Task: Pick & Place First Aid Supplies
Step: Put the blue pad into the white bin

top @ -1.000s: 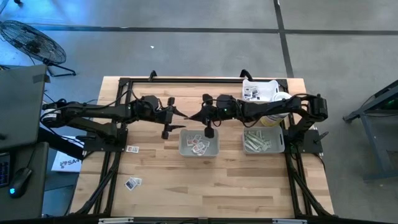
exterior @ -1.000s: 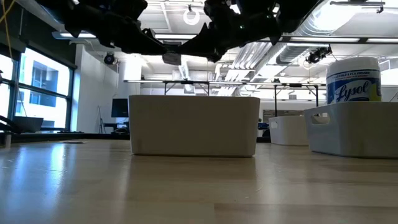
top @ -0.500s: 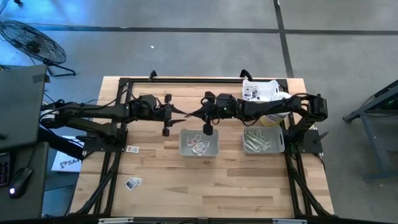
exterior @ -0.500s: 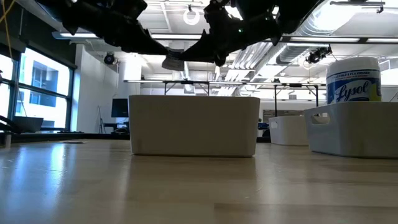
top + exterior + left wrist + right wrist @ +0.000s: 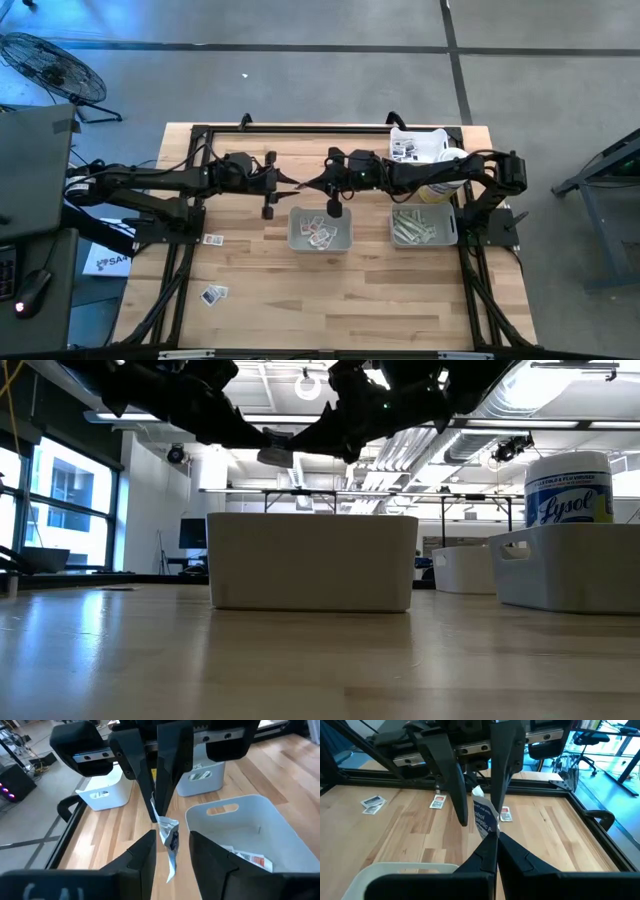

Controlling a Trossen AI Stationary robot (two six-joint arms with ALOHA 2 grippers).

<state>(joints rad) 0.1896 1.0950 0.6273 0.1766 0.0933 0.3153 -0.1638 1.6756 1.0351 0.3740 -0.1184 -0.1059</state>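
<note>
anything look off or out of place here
Yes: a few small white printed packets lie loose on the wooden table, outside the grey trays. Another packet hangs pinched in the right gripper, facing the left gripper, whose fingers are open.

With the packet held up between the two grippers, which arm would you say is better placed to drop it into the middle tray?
Probably the right. The right gripper is shut on the packet, while the left gripper is open around it. The right arm also reaches nearest the middle tray.
</note>
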